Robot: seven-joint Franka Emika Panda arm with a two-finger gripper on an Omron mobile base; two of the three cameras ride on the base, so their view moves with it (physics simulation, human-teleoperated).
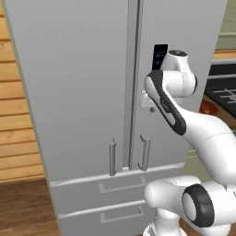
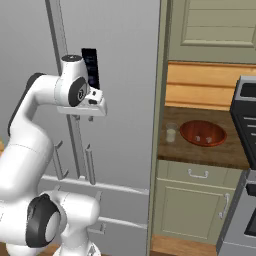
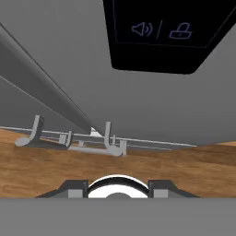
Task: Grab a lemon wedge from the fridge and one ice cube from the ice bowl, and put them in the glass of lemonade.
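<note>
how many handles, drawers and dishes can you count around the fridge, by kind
fridge vertical door handles: 2
fridge drawers: 2
ice bowl: 1
glass of lemonade: 1
black control panel: 1
total: 7

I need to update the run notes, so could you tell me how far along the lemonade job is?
Nothing looks done: the fridge doors are shut. In hand: the gripper, holding nothing, points down in front of the doors near the control panel. Left: fetching the wedge, then ice from the ice bowl, into the glass of lemonade.

Dark wooden counter (image 2: 200, 152); ice bowl (image 2: 203, 133) on it; glass of lemonade (image 2: 171, 132) beside bowl
</note>
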